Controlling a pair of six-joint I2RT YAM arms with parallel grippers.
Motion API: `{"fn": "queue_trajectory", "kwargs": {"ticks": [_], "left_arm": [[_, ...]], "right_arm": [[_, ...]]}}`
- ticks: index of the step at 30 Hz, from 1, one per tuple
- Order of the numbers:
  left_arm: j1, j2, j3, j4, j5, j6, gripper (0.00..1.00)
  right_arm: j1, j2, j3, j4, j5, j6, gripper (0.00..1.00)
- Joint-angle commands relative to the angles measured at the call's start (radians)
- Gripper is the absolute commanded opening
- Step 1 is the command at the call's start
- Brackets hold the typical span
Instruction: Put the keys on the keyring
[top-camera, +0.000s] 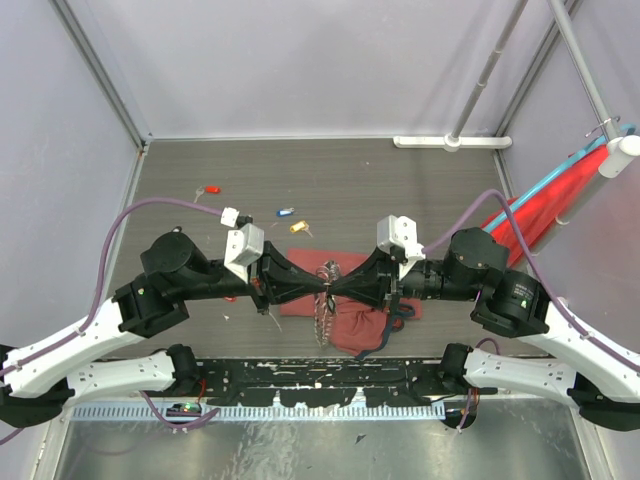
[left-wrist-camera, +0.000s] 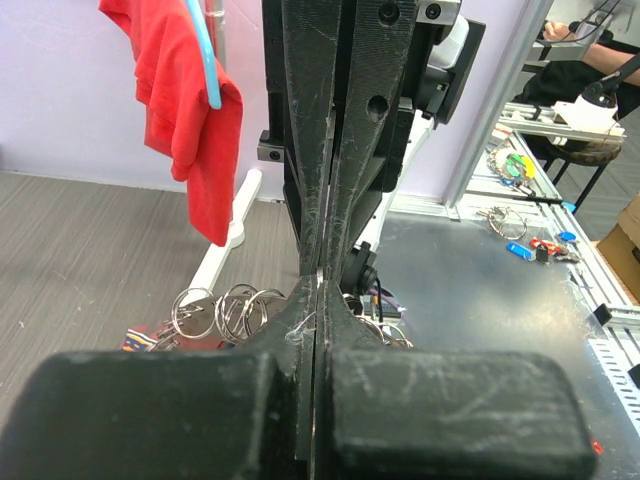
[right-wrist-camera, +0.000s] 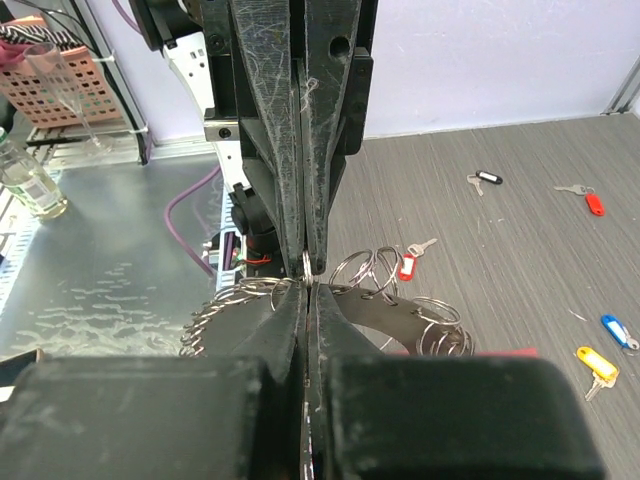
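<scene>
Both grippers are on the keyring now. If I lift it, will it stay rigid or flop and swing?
Probably floppy: the keyring hangs in loose silvery loops below where the left gripper and right gripper pinch it, so expect swinging. Its thin, shiny wire may slip or twist in the shut jaws. The loops could snag the dark-red cloth bag beneath.

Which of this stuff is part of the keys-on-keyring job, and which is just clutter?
Job:
- keyring, pinched between left hand and right hand
- loose red key, blue key, yellow key, black key

Lying about:
- dark-red cloth bag
- hanging red cloth
- white pole base
</scene>
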Motion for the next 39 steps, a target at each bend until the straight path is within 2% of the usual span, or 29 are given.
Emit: {"fn": "queue_trajectory", "kwargs": {"ticks": [1,3,6,8,11,19,23,27,30,39], "left_arm": [[0.0,-0.002,0.001,0.055,0.012,-0.004,0.0],[0.0,-0.002,0.005,0.042,0.011,0.0,0.06],[0.0,-0.009,0.003,0.027,0.002,0.01,0.25],[-0.001,-0.014,0.006,0.002,-0.012,0.023,0.32],[0.0,-0.027,0.009,-0.045,-0.038,0.049,0.36],[0.0,-0.057,-0.019,-0.126,-0.117,0.093,0.38],[-0.001,-0.066,-0.028,-0.15,-0.136,0.096,0.37],[0.0,-0.085,-0.037,-0.167,-0.145,0.092,0.37],[-0.001,-0.102,-0.046,-0.172,-0.155,0.09,0.37],[-0.001,-0.083,-0.029,-0.212,-0.15,0.105,0.35]], "right_arm": [[0.004,-0.005,0.053,0.013,0.018,0.002,0.01],[0.005,0.006,0.081,-0.037,0.043,-0.005,0.01],[0.005,0.028,0.13,-0.142,0.08,-0.026,0.01],[0.004,0.041,0.161,-0.207,0.112,-0.03,0.01],[0.004,0.068,0.219,-0.315,0.153,-0.034,0.01],[0.005,0.208,0.412,-0.628,0.264,-0.006,0.01],[0.004,0.294,0.442,-0.736,0.267,0.023,0.01],[0.004,0.369,0.43,-0.787,0.228,0.033,0.01],[0.004,0.413,0.436,-0.833,0.268,0.031,0.01],[0.004,0.421,0.454,-0.829,0.287,0.024,0.01]]}}
